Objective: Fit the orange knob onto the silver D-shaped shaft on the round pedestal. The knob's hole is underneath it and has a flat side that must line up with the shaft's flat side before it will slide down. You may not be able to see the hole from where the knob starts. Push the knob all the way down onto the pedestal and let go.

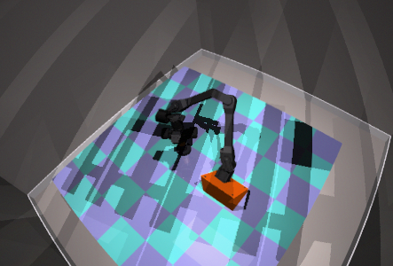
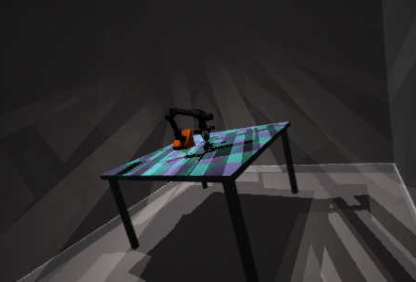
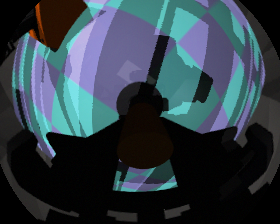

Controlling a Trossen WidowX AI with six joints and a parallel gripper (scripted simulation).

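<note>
My gripper (image 3: pixel 142 120) (image 1: pixel 183 143) is shut on the orange knob (image 3: pixel 145 150), which looks dark brown in shadow and tapers away from the wrist camera. The round pedestal (image 3: pixel 125 102) (image 1: pixel 185 152) shows as a dark grey disc just beyond the knob in the wrist view, partly covered by it. In the exterior view the gripper (image 2: pixel 207 134) points down over the dark pedestal area. The silver shaft, the knob's hole and both flat sides are hidden or too dark to see. I cannot tell whether knob and shaft touch.
The arm's orange base block (image 1: pixel 224 191) (image 2: pixel 183 140) (image 3: pixel 58 20) stands on the checkered table (image 1: pixel 169 239) (image 2: pixel 170 171), at the upper left in the wrist view. Dark shadow bands cross the table around the pedestal.
</note>
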